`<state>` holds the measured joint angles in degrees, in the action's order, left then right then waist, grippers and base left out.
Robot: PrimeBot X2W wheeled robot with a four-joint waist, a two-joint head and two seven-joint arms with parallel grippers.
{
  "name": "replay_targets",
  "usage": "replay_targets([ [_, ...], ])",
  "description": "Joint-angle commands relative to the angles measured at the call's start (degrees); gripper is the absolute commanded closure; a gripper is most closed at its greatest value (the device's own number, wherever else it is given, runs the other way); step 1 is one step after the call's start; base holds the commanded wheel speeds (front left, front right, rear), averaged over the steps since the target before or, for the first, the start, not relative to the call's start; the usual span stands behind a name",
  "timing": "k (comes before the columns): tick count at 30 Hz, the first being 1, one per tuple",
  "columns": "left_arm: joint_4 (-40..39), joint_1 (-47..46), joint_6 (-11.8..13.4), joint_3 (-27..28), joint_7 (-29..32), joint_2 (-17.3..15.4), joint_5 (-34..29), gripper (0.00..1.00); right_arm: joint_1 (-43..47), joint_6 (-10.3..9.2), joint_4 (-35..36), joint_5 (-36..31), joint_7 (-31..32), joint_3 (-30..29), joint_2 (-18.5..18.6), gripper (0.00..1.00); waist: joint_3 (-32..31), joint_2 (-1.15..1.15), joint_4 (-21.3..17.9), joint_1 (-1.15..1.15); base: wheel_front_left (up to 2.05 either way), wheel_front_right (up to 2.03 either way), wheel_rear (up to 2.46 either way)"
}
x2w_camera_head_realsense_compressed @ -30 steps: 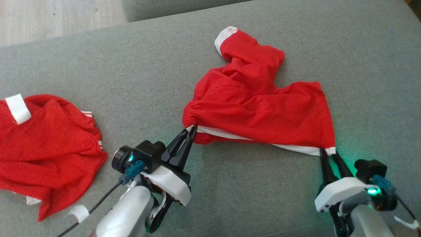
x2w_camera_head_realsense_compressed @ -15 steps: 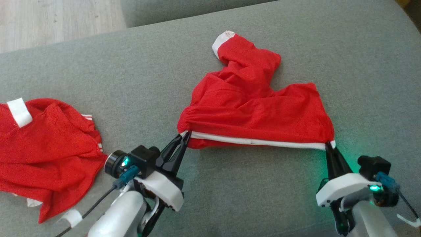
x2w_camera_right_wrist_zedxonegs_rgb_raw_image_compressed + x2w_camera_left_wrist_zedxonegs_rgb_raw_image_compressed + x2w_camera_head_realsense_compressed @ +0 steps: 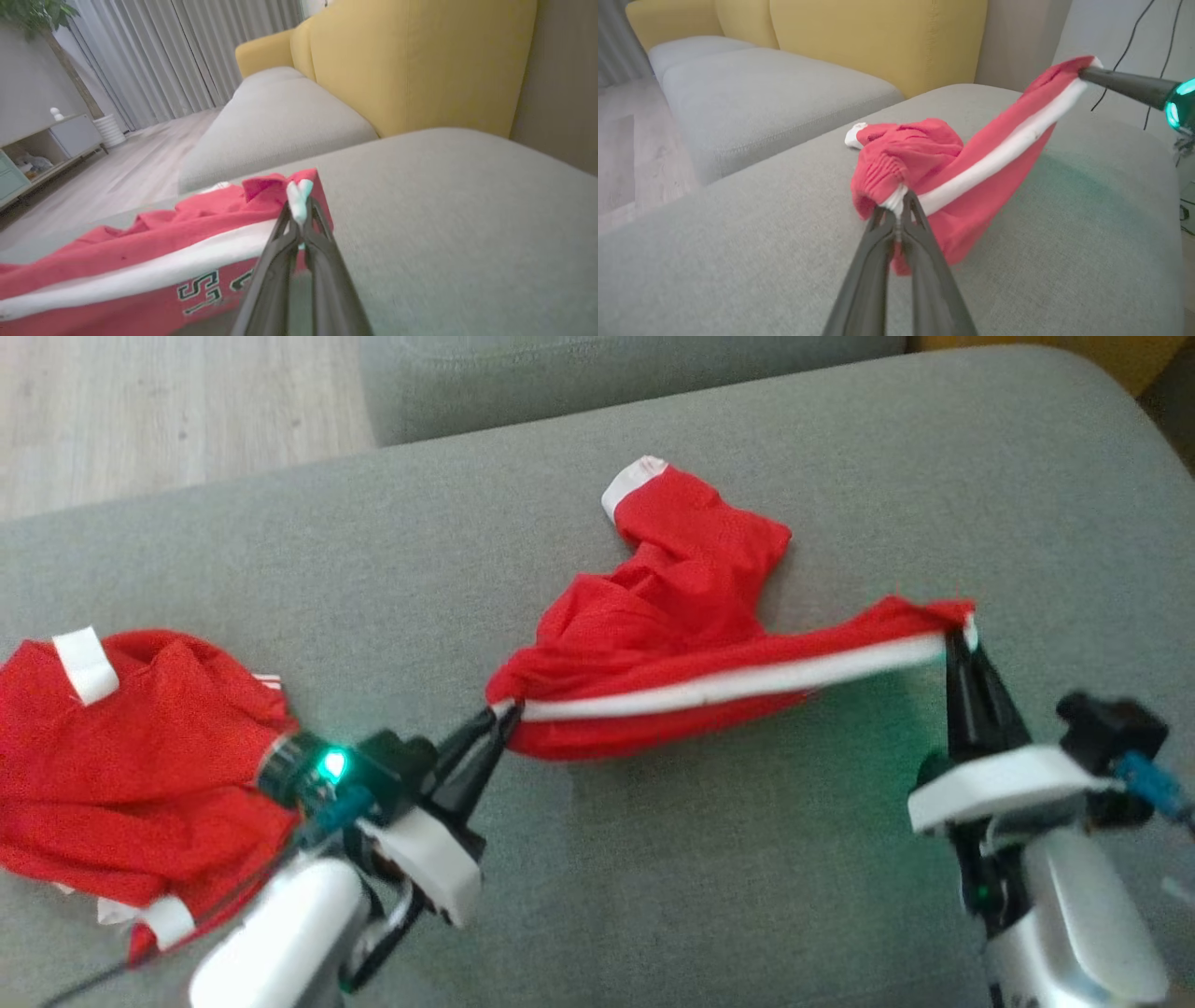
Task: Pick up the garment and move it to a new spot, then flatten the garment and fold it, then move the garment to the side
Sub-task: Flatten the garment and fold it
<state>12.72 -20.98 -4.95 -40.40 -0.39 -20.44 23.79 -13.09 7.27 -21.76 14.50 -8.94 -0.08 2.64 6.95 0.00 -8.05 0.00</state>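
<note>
Two red items: garment (image 3: 672,644), spare garment (image 3: 140,756). Left claw (image 3: 499,719) and right claw (image 3: 954,639) both clamped on garment's white band (image 3: 728,683).

A wide grey woven-fabric sofa seat (image 3: 653,896) lies in the foreground, with a second grey cushion (image 3: 280,121) beyond it and mustard-yellow upholstered backrests (image 3: 878,37) behind. Pale wood-plank flooring (image 3: 168,411) runs to long grey pleated curtains (image 3: 187,51), a low white cabinet (image 3: 70,135) and a leafy potted plant (image 3: 32,13). Thin black cables (image 3: 1124,53) hang against the pale wall.
</note>
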Motion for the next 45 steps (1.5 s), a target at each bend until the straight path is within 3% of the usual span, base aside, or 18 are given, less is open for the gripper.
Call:
replay_targets([
  [1, -2.55, -4.93, -0.16, 2.57, 0.47, -2.00, -0.26, 1.00, -3.87, 0.22, 3.35, -0.68, 0.52, 1.61, 0.23, 1.00, -0.70, 0.00, -0.02, 0.00, 0.00, 0.00, 0.00],
  [7, -5.29, -15.83, -1.41, 4.67, 4.49, -5.55, -0.29, 1.00, -10.91, 0.22, 12.72, -2.60, 4.87, 2.48, 0.23, 1.00, -3.64, 0.00, 0.10, 0.00, 0.00, 0.00, 0.00],
  [13, -4.44, -27.06, -1.96, 6.44, 6.40, -5.70, 0.59, 1.00, -18.40, 0.22, 17.99, -3.96, 6.46, 2.68, 0.23, 1.00, -6.78, 0.00, 0.57, 0.00, 0.00, 0.00, 0.00],
  [16, -4.03, -30.44, -0.55, 8.20, 4.78, -5.74, -0.44, 1.00, -20.83, 0.22, 20.44, -7.24, 5.90, 2.67, 0.23, 1.00, -7.85, 0.00, 0.84, 0.00, 0.00, 0.00, 0.00],
  [23, -4.49, -27.46, 1.01, 8.61, 4.05, -5.50, 0.94, 1.00, -17.50, 0.22, 21.15, -10.55, 7.65, 2.88, 0.23, 1.00, -9.47, 0.00, 1.92, 0.00, 0.00, 0.00, 0.00],
  [30, -7.09, -21.97, 1.96, 8.66, 6.24, -4.91, 5.03, 1.00, -13.01, 0.22, 20.84, -9.62, 10.41, 1.33, 0.23, 1.00, -8.93, 0.00, 2.70, 0.00, 0.00, 0.00, 0.00],
  [37, -6.98, -22.20, 1.34, 9.12, 10.39, -4.62, 9.28, 1.00, -17.08, 0.22, 16.99, -8.73, 13.43, 0.79, 0.23, 1.00, -4.17, 0.00, 2.03, 0.00, 0.00, 0.00, 0.00],
  [45, 5.35, -38.24, -1.70, 8.89, 13.95, -4.10, 11.09, 1.00, -38.54, 0.22, 0.23, -4.75, 14.76, -0.15, 0.23, 1.00, 8.82, 0.00, 0.44, 0.00, 0.00, 0.00, 0.00],
])
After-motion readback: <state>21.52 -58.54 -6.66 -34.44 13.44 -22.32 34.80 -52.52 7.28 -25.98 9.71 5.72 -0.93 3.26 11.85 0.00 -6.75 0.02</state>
